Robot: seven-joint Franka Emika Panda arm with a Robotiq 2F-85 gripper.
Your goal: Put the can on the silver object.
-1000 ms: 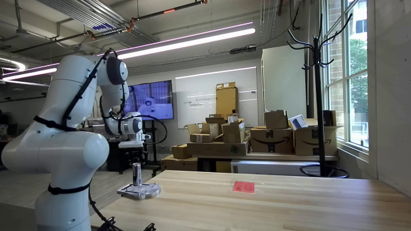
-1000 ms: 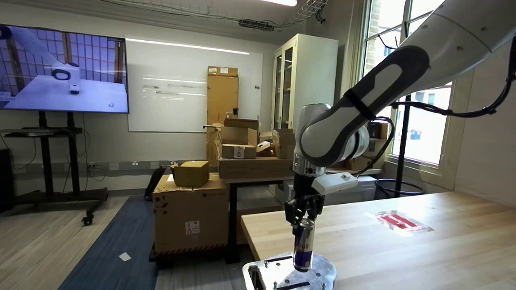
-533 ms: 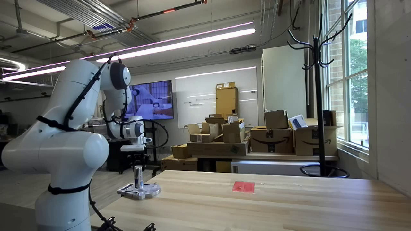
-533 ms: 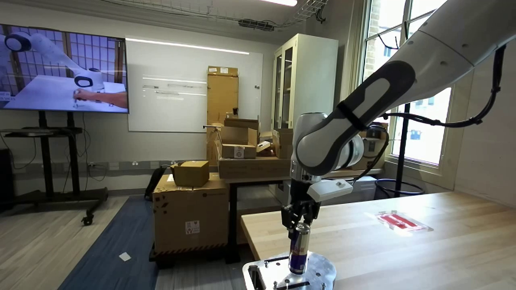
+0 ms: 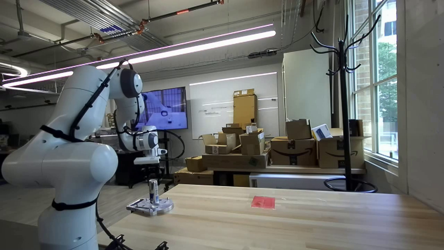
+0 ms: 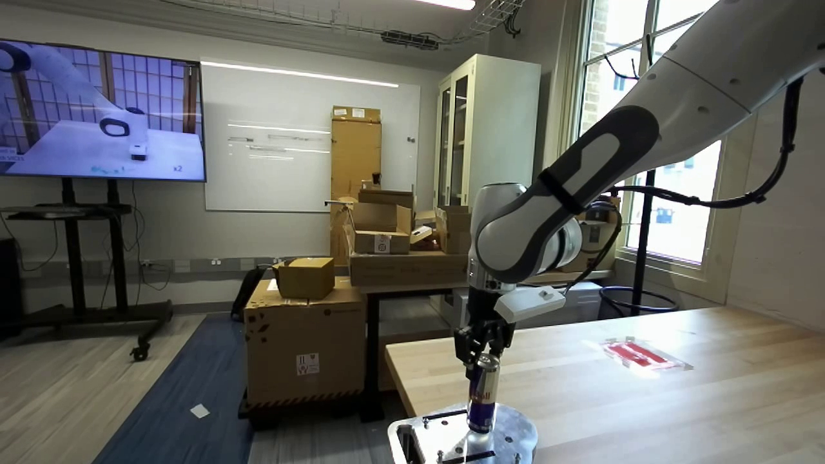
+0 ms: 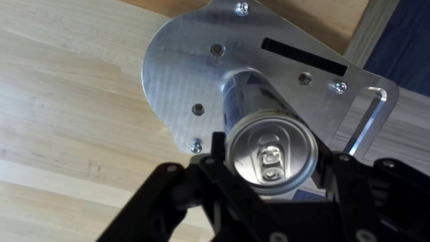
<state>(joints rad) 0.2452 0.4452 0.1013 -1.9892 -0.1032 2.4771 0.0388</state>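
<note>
Ring-pull end up and gleaming, a slim blue-and-silver can (image 7: 265, 132) is clamped between dark fingers (image 7: 218, 146), nearly upright over a shiny plate (image 7: 174, 74) at the edge of the worktop (image 7: 67, 101); whether can and plate touch is unclear.

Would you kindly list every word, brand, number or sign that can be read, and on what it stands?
"x2": lower right of the wide flat black-framed screen.
"Red Bull": slim silver-and-blue metal can; the lettering is partly blurred.
Curved arrow sign, no word: two brown cardboard boxes, side by side.
Too small, faint or blurred to read: the screen's lower-left lettering, white labels on several cartons, and marks on the glossy whiteboard.
</note>
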